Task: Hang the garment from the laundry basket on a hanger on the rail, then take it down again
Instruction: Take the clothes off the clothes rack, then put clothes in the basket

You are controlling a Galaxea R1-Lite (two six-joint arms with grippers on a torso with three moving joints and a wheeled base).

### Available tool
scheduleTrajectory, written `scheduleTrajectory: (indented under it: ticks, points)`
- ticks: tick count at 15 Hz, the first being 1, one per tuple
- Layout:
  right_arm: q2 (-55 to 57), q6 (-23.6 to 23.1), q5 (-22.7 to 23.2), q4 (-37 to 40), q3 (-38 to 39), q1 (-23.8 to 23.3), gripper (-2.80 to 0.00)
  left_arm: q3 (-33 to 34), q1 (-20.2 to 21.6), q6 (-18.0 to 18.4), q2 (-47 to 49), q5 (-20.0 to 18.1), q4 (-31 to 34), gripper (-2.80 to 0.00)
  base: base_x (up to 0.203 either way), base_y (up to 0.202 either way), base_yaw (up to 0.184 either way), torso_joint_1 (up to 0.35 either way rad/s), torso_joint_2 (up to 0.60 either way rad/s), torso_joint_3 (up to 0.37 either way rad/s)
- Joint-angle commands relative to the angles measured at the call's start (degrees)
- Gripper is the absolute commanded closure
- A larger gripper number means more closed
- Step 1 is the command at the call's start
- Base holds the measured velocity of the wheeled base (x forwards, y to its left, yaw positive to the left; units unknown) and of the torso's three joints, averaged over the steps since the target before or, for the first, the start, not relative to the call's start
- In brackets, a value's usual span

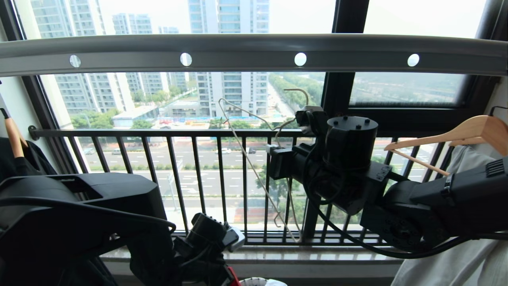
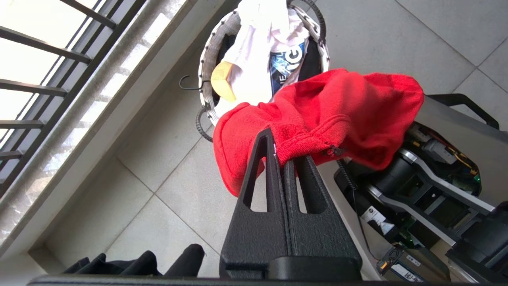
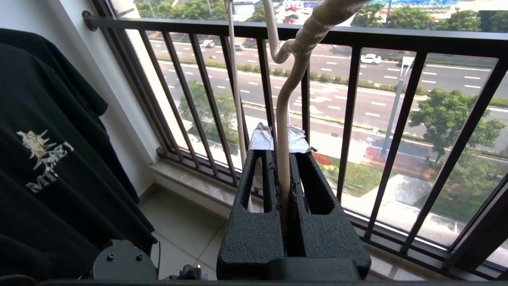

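L gripper [image 2: 285, 153] low, near floor, jaws pressed together on a fold of the red short-sleeved T-shirt [image 2: 317, 115]; pinch at a ribbed hem/edge. Rest of red cloth bunched, draped over & past the black fingertips [image 2: 265, 139], hanging clear above grey floor tiles [image 2: 151, 159]. Lettering & wave graphic not visible from here. In head view only a sliver of red at bottom edge, by the L wrist.

Small round basket w/ white-and-dark woven rim [image 2: 206, 59] on floor just behind the shirt, close to window sill; inside: white cloth [image 2: 258, 39], a dark blue-printed piece, end of a light wooden hanger [image 2: 223, 81].

R gripper [image 3: 282, 151] up at railing height, jaws clamped on thin cream-white wire hanger [image 1: 254, 159], gripped along the wire below the twisted neck. Hanger tilted, hook [image 1: 299, 92] pointing up, below the long flat grey metal rail w/ round holes [image 1: 254, 55]; not touching it, not hooked on.

Black barred balcony railing [image 1: 178, 159] behind hanger. Black printed T-shirt [image 3: 51, 159] hanging at robot's L. Light wooden hanger [image 1: 456, 137] w/ pale garment [image 1: 468, 159] at far R, behind R arm.
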Motion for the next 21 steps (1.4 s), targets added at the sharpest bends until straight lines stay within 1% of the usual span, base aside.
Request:
scheduleTrajectory:
  ticks: [1, 2, 3, 6, 7, 10, 13, 15, 17, 18, 19, 21]
  points:
    - [-0.2, 0.1, 0.0, -0.2, 0.0, 0.0, 0.0, -1.4, 0.1, -2.7, 0.2, -0.1, -0.5, 0.0, 0.0, 0.0, 0.0, 0.0, 0.0, 0.0]
    - [-0.1, 0.1, -0.1, -0.2, 0.0, 0.0, 0.0, -2.2, 0.1, -6.2, -0.1, -0.2, -0.5, 0.0, 0.0, 0.0, 0.0, 0.0, 0.0, 0.0]
    - [-0.1, 0.1, -0.1, -0.2, 0.0, 0.0, 0.0, -2.7, 0.1, -8.1, -1.3, -0.5, -0.6, 0.0, 0.0, 0.0, 0.0, 0.0, 0.0, 0.0]
    - [0.1, 0.0, -0.1, -0.2, 0.0, -0.1, 0.0, -3.0, 0.0, -11.5, -5.0, -0.8, -0.6, 0.0, 0.0, 0.0, 0.0, 0.0, 0.0, 0.0]
    - [0.2, 0.0, -0.1, -0.2, 0.0, -0.1, 0.0, -3.3, 0.0, -12.1, -6.0, -0.9, -0.6, 0.0, 0.0, 0.0, 0.0, 0.0, 0.0, 0.0]
    - [0.1, 0.0, -0.3, -0.2, 0.0, -0.1, 0.0, -3.7, 0.4, -12.4, -8.5, -0.4, -0.6, 0.0, 0.0, 0.0, 0.0, 0.0, 0.0, 0.0]
    - [0.1, 0.0, -0.4, -0.2, 0.0, -0.1, 0.0, -4.7, 2.0, -12.1, -9.2, 0.0, -0.6, 0.0, 0.0, 0.0, 0.0, 0.0, 0.0, 0.0]
    - [0.2, -0.1, -0.4, -0.2, 0.0, -0.1, 0.0, -5.2, 2.1, -12.1, -9.6, 0.2, -0.6, 0.0, 0.0, 0.0, 0.0, 0.0, 0.0, 0.0]
    - [0.2, -0.1, -0.4, -0.2, 0.0, 0.0, 0.0, -6.5, 2.1, -12.4, -9.5, 2.9, -0.6, 0.0, 0.0, 0.0, 0.0, 0.0, 0.0, 0.0]
    - [0.2, -0.1, -0.4, -0.2, 0.0, -0.1, 0.0, -7.2, 2.1, -13.3, -9.6, 4.4, -0.7, 0.0, 0.0, 0.0, 0.0, 0.0, 0.0, 0.0]
    - [0.2, -0.1, -0.4, -0.2, 0.0, -0.1, 0.0, -7.8, 2.1, -14.6, -10.4, 5.0, -0.7, 0.0, 0.0, 0.0, 0.0, 0.0, 0.0, 0.0]
    - [0.2, -0.1, -0.4, -0.1, 0.0, -0.1, 0.0, -8.4, 2.0, -16.5, -13.6, 5.2, -0.6, 0.0, 0.0, 0.0, 0.0, 0.0, 0.0, 0.0]
